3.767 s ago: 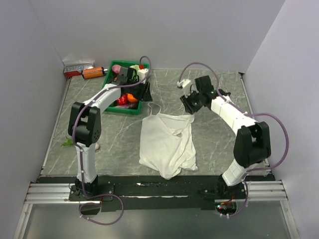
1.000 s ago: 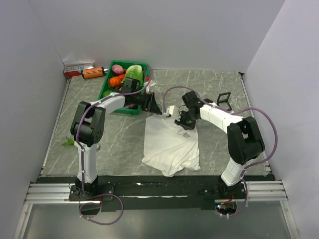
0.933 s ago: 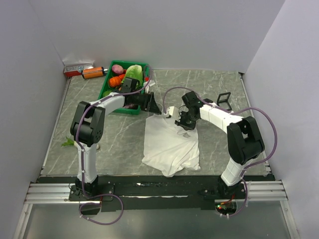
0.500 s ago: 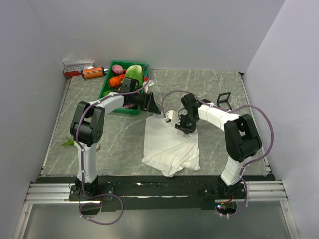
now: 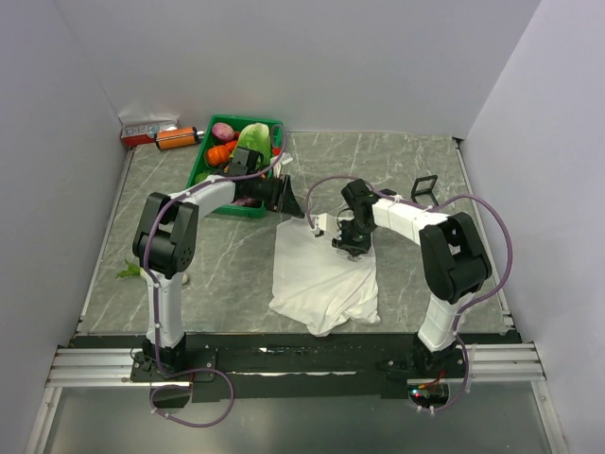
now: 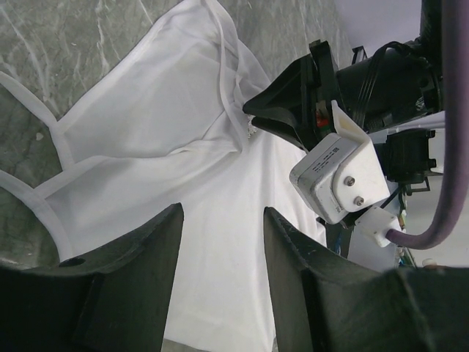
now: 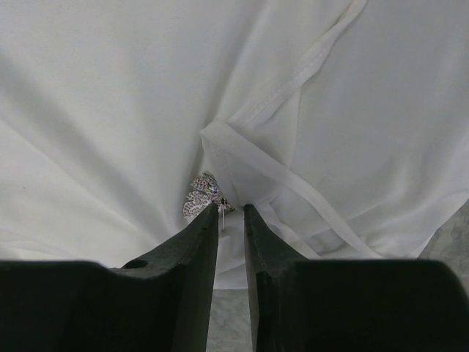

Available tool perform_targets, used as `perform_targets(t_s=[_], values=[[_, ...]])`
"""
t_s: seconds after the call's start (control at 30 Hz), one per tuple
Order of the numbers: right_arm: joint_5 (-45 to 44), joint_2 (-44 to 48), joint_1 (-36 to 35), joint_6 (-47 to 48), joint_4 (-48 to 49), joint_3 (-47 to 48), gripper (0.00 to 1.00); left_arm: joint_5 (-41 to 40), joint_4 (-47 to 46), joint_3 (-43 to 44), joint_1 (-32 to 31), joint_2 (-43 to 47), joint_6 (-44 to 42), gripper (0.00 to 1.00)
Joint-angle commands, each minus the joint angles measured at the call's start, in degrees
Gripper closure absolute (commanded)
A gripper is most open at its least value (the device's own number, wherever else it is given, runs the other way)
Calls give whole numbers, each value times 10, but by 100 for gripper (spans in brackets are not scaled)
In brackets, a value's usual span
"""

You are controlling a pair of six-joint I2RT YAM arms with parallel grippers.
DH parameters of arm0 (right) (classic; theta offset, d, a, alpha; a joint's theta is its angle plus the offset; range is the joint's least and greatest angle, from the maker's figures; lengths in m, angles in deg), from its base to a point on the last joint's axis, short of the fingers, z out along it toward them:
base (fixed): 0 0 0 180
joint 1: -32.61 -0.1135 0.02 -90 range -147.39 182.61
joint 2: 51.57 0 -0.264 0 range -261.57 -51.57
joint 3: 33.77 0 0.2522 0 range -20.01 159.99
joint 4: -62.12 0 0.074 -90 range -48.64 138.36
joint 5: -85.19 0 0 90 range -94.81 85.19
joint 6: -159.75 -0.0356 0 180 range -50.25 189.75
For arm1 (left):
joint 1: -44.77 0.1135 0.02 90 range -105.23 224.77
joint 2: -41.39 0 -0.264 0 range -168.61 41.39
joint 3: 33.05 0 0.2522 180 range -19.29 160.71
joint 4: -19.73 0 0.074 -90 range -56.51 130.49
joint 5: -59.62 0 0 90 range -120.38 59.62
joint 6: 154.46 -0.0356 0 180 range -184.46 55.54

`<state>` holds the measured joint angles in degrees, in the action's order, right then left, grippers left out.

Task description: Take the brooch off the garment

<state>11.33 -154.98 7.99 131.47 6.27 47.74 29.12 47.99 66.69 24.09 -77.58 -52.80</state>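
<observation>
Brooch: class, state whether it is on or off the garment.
On. Right wrist view shows the brooch lying against the garment beside the fingers, not lifted clear.

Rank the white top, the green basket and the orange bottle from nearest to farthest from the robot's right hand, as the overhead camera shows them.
1. White top: nearest, lying directly under the right hand, in the middle.
2. Green basket: farther off, to the left and towards the back.
3. Orange bottle: farthest, in the back left corner, beyond the basket.
</observation>
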Motion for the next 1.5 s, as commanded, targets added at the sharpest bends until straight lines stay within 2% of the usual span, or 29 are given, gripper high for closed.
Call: perform_targets(t_s=[0.0, 0.17, 0.33, 0.37, 0.47, 0.53, 0.6, 0.63, 0.77, 0.9, 1.0, 1.03, 1.1, 1.13, 1.2, 1.4, 1.47], values=[[0, 4, -6, 21, -4, 9, 72, -1, -5, 14, 4, 16, -4, 46], [-8, -15, -6, 24, -3, 15, 76, -2, -4, 16, 4, 16, -4, 46], [-4, -11, -5, 29, -8, 10, 89, 1, -1, 17, 4, 16, -9, 46], [-2, -7, -4, 27, -6, 7, 95, 3, -3, 17, 4, 16, -7, 46], [21, 16, 4, 11, -13, 5, 100, 3, -3, 18, 4, 17, -11, 47], [70, 37, 22, -18, -32, 27, 100, -1, 9, 16, 3, 23, -35, 47], [127, 40, 41, -49, -90, 75, 100, -11, 12, 0, 3, 39, -67, 46], [192, 38, 63, -59, -110, 91, 100, -15, 10, -7, 3, 46, -77, 46], [324, 3, 108, -84, -221, 172, 100, -33, 32, -25, -10, 81, -149, 46], [385, -27, 131, -94, -254, 173, 100, -54, 46, -27, -45, 101, -203, 46], [358, -3, 126, -92, -217, 133, 94, -56, 58, -23, -67, 100, -205, 46], [337, 14, 121, -97, -160, 115, 90, -55, 57, -24, -70, 99, -197, 46], [276, 63, 103, -79, -108, 59, 82, -55, 41, -35, -70, 96, -157, 46], [254, 78, 97, -71, -60, 42, 74, -59, 40, -39, -69, 96, -148, 46], [203, 104, 85, -42, -27, 1, 69, -54, 57, -42, -66, 89, -144, 46], [163, 70, 70, -37, 23, 17, 62, -54, 139, -22, -65, 53, -200, 47], [157, 58, 59, -34, 30, 24, 56, -64, 163, -21, -64, 45, -223, 47]])
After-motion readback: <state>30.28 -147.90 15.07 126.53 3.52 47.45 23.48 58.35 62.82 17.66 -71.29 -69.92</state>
